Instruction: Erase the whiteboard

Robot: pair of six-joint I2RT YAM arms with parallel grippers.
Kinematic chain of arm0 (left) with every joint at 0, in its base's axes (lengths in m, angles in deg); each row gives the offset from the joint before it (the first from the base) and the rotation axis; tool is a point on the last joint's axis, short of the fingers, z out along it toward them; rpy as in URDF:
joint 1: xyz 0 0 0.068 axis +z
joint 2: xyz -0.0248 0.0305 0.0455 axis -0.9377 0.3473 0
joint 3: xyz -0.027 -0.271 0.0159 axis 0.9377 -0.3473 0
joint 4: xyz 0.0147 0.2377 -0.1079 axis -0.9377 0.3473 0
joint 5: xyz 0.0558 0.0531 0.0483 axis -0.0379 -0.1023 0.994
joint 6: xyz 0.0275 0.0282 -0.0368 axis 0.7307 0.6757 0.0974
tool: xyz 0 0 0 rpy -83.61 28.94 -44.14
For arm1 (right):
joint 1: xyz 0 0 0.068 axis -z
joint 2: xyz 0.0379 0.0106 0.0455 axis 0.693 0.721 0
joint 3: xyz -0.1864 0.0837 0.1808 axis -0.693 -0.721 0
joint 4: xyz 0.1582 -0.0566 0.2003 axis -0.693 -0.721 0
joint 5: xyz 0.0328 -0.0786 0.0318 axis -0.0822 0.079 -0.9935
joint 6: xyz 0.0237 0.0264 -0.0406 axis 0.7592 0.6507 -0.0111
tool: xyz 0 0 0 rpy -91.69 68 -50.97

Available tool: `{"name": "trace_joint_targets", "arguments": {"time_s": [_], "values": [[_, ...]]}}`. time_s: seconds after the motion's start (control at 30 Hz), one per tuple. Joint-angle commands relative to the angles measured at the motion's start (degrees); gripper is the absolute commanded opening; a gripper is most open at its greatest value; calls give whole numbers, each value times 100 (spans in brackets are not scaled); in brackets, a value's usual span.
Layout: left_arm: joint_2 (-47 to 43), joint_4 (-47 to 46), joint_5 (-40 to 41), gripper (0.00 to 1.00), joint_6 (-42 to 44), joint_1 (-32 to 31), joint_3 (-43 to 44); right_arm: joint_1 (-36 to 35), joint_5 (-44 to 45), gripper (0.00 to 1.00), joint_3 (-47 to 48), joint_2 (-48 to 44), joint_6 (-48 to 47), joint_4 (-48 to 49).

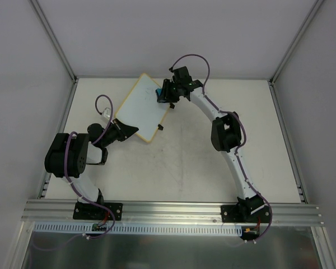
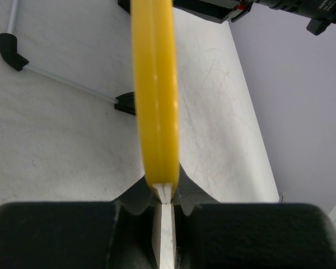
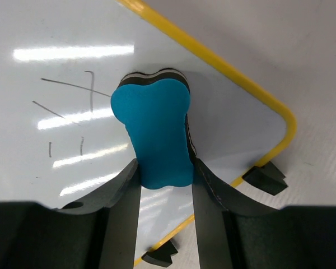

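The whiteboard (image 1: 141, 108), white with a thin yellow frame, lies tilted on the table at the back centre-left. My left gripper (image 1: 135, 131) is shut on its near edge; the left wrist view shows the yellow frame (image 2: 155, 95) edge-on between the jaws. My right gripper (image 1: 167, 96) is shut on the blue eraser (image 3: 154, 131), which is pressed on the board surface (image 3: 39, 84) near its far right corner. Thin pen marks (image 3: 73, 95) lie left of the eraser. Two black clips (image 3: 264, 179) sit on the board's edge.
A thin metal stand with black ends (image 2: 14, 53) is under the board. Grey walls and aluminium posts (image 1: 56, 45) enclose the table. An aluminium rail (image 1: 173, 210) runs along the near edge at the arm bases.
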State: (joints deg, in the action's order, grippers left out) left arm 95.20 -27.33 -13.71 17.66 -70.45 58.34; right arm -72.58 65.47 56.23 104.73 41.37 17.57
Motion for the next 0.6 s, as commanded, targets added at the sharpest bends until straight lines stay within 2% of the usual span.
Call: {"name": "trace_joint_targets", "arguments": {"time_s": [0.0,0.37,0.57], "values": [[22,-1855,-574,0,-41,-116,165,-416,-292,0,351,-72,-73,-16],[31,-1837,-548,0,-41,-116,156,-1093,-846,0,369,-221,-381,2],[-12,-1837,-565,0,-32,-116,130,-953,-452,0,193,-248,-276,-16]]}}
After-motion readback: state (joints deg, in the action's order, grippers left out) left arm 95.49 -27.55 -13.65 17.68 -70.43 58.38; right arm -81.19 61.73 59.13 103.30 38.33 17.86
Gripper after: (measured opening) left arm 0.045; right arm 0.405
